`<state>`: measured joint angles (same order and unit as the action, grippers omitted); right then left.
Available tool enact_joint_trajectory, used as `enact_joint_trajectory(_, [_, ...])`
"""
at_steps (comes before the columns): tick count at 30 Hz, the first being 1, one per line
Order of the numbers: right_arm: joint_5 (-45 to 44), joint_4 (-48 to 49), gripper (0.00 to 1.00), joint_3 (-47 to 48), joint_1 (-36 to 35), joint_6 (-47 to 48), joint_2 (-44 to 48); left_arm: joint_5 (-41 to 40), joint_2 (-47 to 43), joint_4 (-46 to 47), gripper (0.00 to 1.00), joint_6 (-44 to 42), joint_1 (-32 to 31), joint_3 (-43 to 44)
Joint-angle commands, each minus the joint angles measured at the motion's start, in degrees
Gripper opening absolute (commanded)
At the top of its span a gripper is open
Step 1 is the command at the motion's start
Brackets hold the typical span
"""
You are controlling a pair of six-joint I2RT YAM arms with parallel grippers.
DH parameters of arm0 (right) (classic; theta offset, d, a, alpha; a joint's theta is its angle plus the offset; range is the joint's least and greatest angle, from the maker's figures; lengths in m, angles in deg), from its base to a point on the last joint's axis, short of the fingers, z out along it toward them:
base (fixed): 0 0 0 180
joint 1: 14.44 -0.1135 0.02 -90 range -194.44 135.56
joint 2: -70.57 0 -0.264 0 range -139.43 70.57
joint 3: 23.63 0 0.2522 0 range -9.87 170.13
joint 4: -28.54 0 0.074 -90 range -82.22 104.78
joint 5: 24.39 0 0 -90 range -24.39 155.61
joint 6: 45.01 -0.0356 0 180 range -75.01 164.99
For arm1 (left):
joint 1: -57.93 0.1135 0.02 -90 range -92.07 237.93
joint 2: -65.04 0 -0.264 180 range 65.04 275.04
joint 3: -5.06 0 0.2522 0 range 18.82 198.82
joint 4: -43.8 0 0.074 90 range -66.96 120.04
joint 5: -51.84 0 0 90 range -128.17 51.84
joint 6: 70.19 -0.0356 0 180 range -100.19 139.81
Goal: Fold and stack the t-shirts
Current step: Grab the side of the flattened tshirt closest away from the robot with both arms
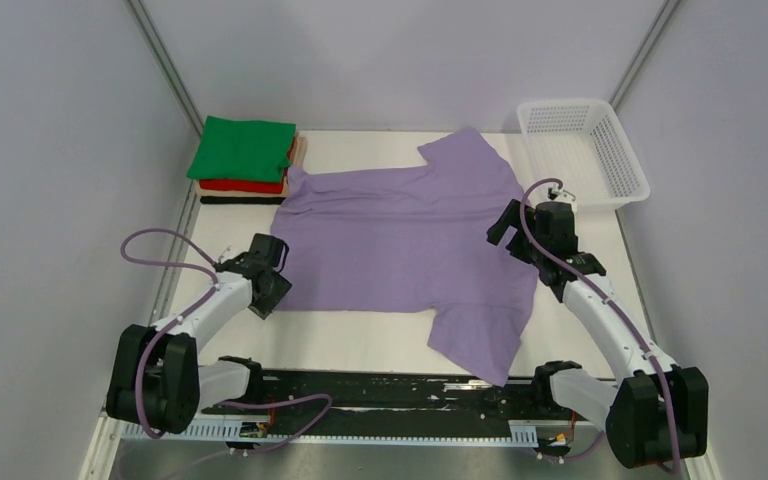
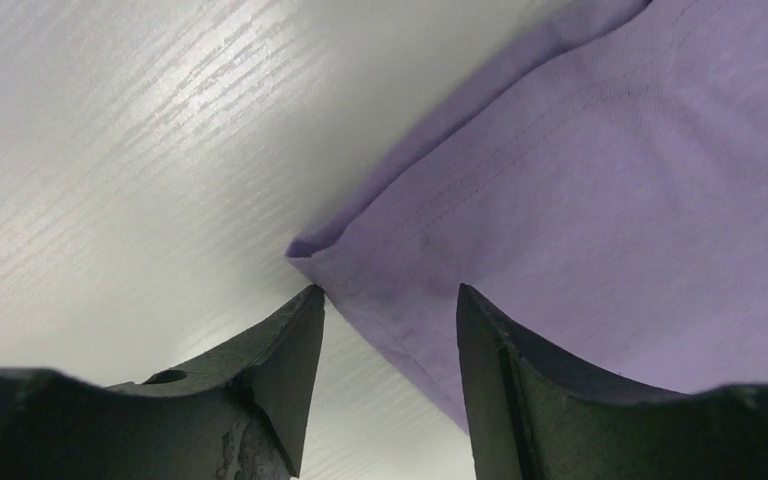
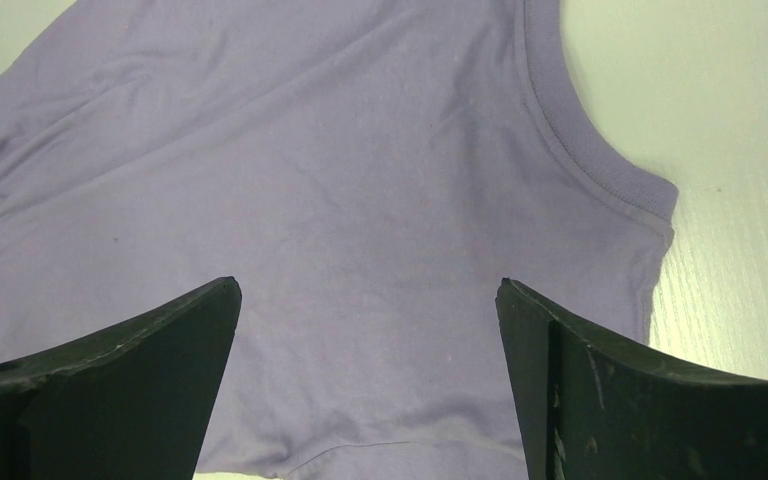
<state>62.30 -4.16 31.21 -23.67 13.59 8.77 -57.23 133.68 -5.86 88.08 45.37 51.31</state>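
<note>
My left end effector (image 2: 388, 295), half open, straddles the lavender t-shirt (image 1: 400, 240) at its hem corner; right end effector (image 3: 368, 285) wide above its shoulder.

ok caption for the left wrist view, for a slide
Left gripper, jaws open, straddling the hem corner of the lavender t-shirt on the white table.

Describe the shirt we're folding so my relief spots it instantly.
Look at the white table. The lavender t-shirt lies spread flat across its middle. Unlike the stack of folded shirts at the far left corner, it is open, sleeves out.
</note>
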Motion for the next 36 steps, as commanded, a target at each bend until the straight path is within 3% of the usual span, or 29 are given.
enact_joint_trajectory(1, [-1.6,2.4,1.0,0.0,0.1,-0.1,0.3,-3.3,3.8,4.3,0.55,2.3,2.5,-1.5])
enact_joint_trajectory(6, [-2.4,2.2,1.0,0.0,0.1,-0.1,0.5,-3.7,6.8,4.1,0.34,1.1,2.8,0.4])
enact_joint_trajectory(9, [-2.6,2.2,1.0,0.0,0.1,-0.2,0.2,-3.7,7.5,3.2,0.02,1.1,2.8,0.9])
enact_joint_trajectory(16, [-1.5,0.3,1.0,0.7,0.1,-0.3,-0.4,-3.9,4.0,0.5,0.0,0.1,2.8,1.1])
enact_joint_trajectory(22, [-0.4,-8.9,1.0,1.3,-1.9,-3.9,1.9,-4.3,-1.4,-1.3,0.0,-0.7,2.8,-0.2])
enact_joint_trajectory(31, [-3.2,-34.5,0.96,0.5,-21.1,-16.1,1.9,-5.0,-4.2,-1.8,0.0,-1.8,2.8,-0.8])
enact_joint_trajectory(36, [0.5,-41.7,0.84,-3.2,-29.9,-25.2,2.3,-2.8,-3.5,-0.2,0.0,-2.7,2.8,-0.8])
